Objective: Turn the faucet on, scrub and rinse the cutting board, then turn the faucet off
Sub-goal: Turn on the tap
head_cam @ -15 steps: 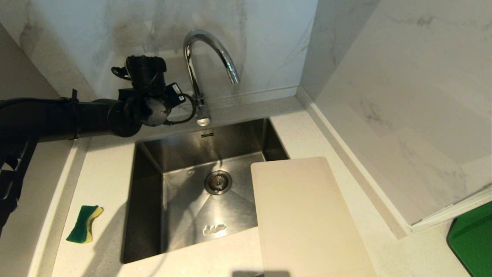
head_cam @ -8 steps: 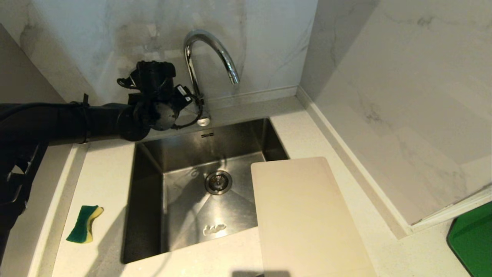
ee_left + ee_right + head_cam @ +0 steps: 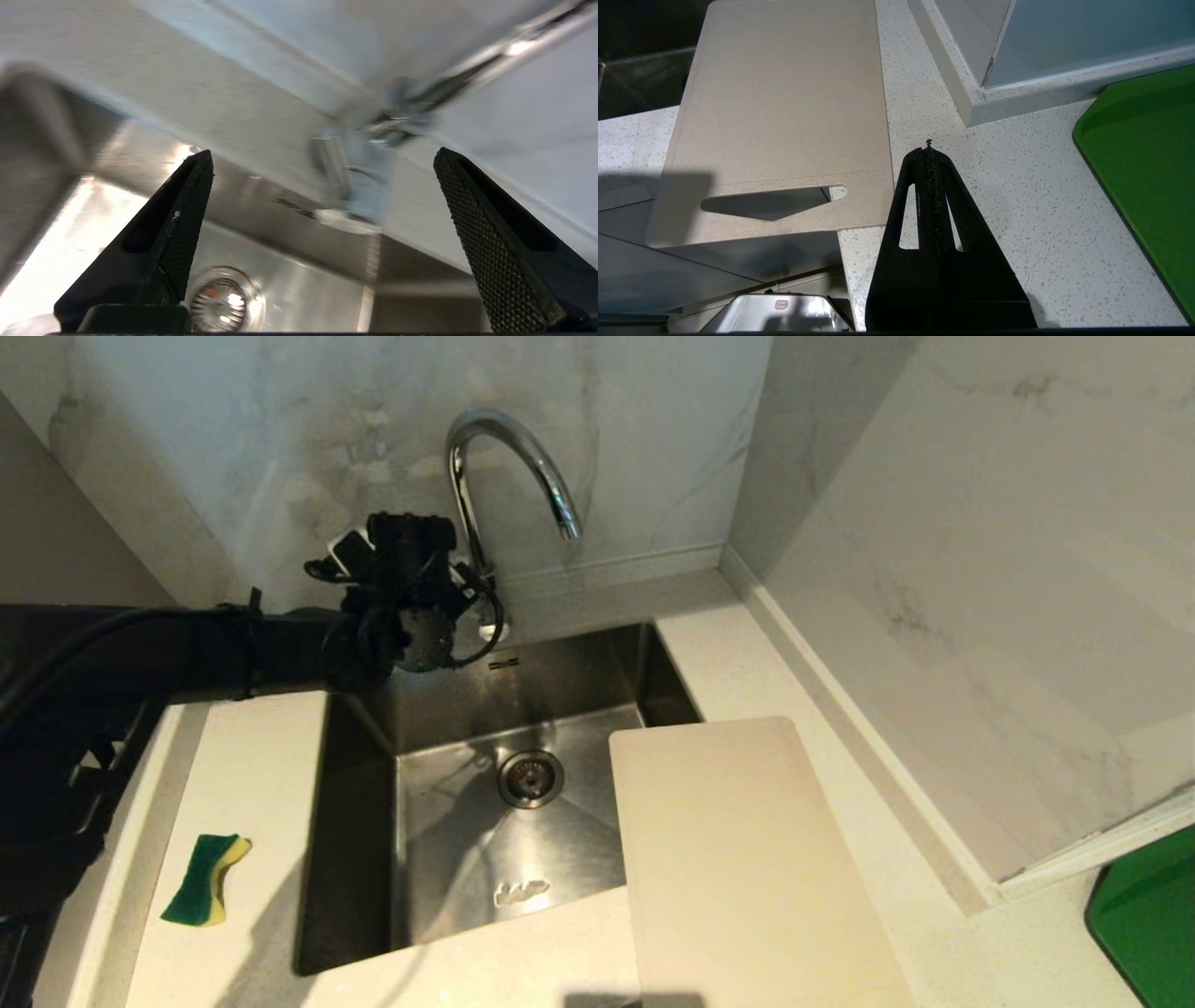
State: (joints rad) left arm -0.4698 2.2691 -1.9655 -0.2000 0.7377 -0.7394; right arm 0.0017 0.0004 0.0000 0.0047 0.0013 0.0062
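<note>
The chrome faucet (image 3: 509, 457) rises behind the sink, with no water coming from its spout. My left arm (image 3: 233, 649) reaches in from the left, its wrist just left of the faucet's base. In the left wrist view my left gripper (image 3: 323, 153) is open wide, with the faucet base (image 3: 369, 191) and its small lever (image 3: 329, 161) ahead between the fingers, apart from both. The cream cutting board (image 3: 738, 859) lies flat on the counter, its far left corner over the sink. My right gripper (image 3: 928, 149) is shut and empty above the counter beside the cutting board's (image 3: 784, 107) slotted end.
The steel sink (image 3: 448, 859) has a round drain (image 3: 530, 777) in its floor. A green and yellow sponge (image 3: 205, 879) lies on the counter left of it. A green tray (image 3: 1148, 924) sits at the far right. Marble walls stand behind and to the right.
My left arm has moved right and lower, bringing its wrist close to the faucet base, and the wrist has rolled. The cutting board and sponge have stayed put.
</note>
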